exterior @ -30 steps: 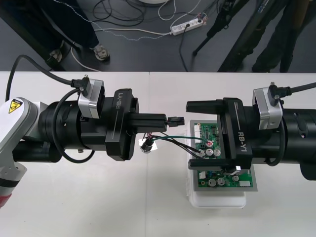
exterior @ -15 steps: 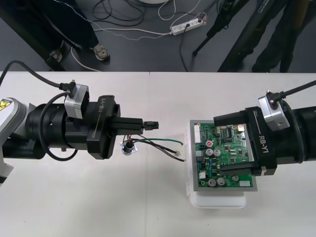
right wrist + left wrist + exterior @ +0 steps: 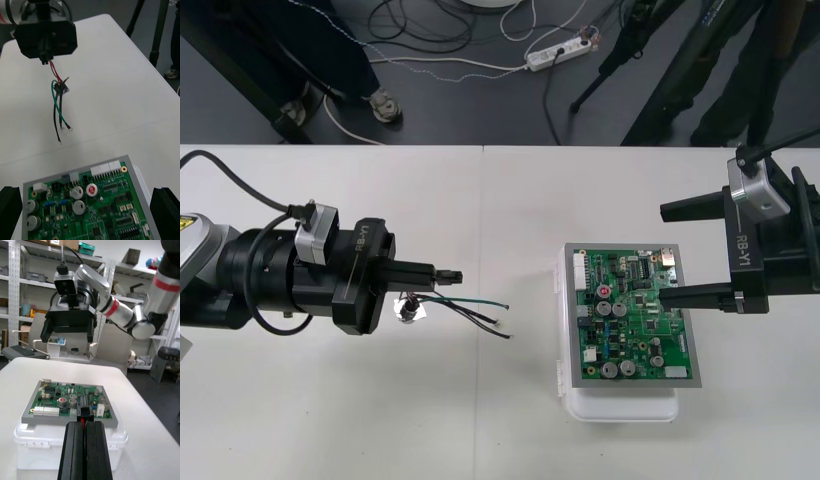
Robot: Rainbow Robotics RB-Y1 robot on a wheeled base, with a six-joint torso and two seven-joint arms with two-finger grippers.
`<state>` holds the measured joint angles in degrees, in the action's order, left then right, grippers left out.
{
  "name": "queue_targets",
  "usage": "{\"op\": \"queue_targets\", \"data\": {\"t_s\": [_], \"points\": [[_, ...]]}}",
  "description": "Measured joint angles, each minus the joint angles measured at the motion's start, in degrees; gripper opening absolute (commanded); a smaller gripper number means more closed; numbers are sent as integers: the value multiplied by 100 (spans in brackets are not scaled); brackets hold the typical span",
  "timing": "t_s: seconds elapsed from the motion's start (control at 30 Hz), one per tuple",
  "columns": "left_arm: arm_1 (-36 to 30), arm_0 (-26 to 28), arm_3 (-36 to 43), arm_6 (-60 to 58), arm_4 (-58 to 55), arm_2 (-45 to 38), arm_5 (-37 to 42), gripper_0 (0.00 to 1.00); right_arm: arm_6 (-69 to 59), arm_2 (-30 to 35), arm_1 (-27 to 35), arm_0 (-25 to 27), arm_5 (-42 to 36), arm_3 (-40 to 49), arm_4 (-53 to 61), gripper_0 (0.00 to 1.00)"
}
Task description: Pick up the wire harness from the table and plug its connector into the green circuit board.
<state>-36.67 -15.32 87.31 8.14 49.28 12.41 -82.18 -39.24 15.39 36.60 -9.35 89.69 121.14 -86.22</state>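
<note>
The left gripper (image 3: 450, 274) is pinching the wire harness (image 3: 468, 301) by its black plug (image 3: 445, 274) between narrow, closed fingers, well to the left of the green circuit board (image 3: 630, 320). The metal socket (image 3: 410, 311) is hanging just beneath that gripper over the bench (image 3: 510, 200). The right gripper (image 3: 663, 253) is hovering over the board's right edge, fingers spread wide and gripping nothing.

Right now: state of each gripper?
Left gripper: jaws shut on the harness plug.
Right gripper: jaws open, holding nothing.
</note>
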Motion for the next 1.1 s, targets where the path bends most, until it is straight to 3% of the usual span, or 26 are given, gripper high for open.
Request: {"op": "queue_targets", "data": {"t_s": [0.27,0.5,0.77,1.1], "points": [[-1,0,-344,168,207,12,-172,0,54,0,257,-3,0,0,-518,100],[-1,0,-712,204,207,145,-200,0,1172,0,346,-3,0,0,-1196,100],[-1,-3,-1056,936,207,434,-200,0,1203,-19,493,-4,1,0,-1913,100],[22,-110,-1511,1085,207,790,-200,0,1202,-653,908,48,3,0,-2798,100]]}}
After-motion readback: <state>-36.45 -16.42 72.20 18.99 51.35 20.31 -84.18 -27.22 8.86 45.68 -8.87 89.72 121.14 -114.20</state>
